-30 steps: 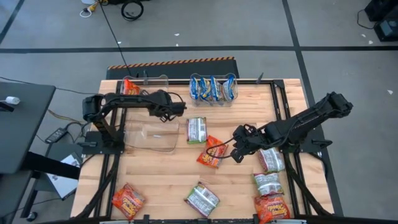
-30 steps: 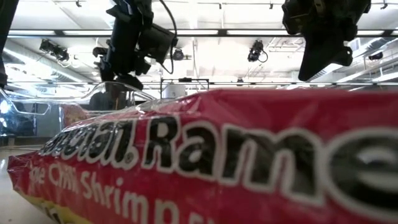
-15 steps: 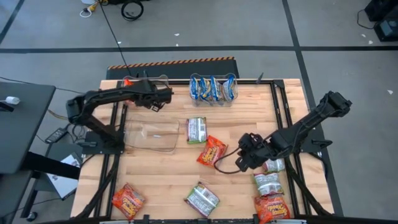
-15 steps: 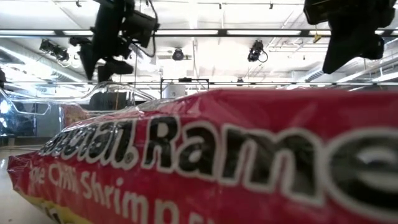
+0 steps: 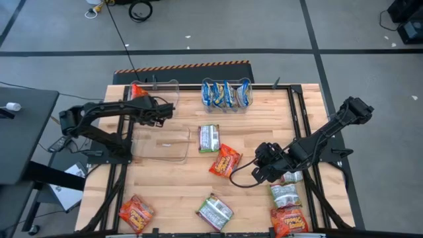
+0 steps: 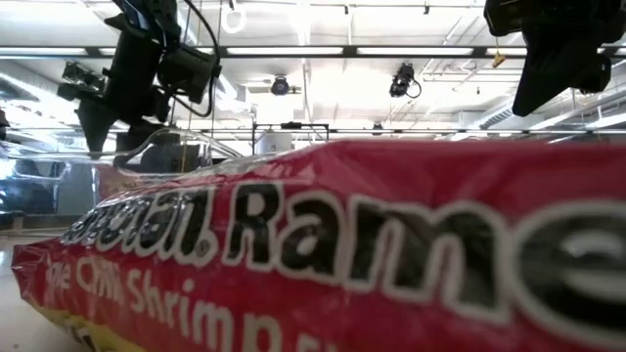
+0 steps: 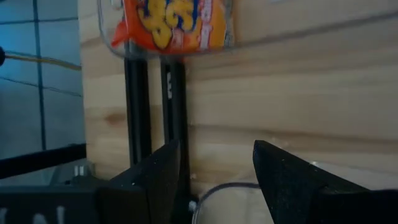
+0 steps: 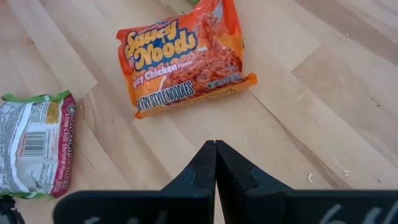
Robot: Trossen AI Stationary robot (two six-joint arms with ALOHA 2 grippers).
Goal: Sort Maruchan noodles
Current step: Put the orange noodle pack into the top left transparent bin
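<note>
Maruchan noodles lie about the table. One orange packet is mid-table, and a green-and-white one lies just beyond it. Another green-and-white one lies near the front edge. Blue packets stand in a clear bin at the far edge. An orange packet sits in the far-left clear bin. My left gripper hangs open above the wood, near that bin, with nothing between its fingers. My right gripper is shut, just right of the mid-table orange packet and clear of it.
An empty clear bin stands left of centre. More packets lie at the front left and front right. A red packet fills the low view. Black frame rails run along the table's edges.
My left gripper has moved toward the table's left edge, from beside the green-and-white packet to near the far-left bin, and it has rolled about its own line. My right gripper has drawn back a little toward the near edge, staying shut.
</note>
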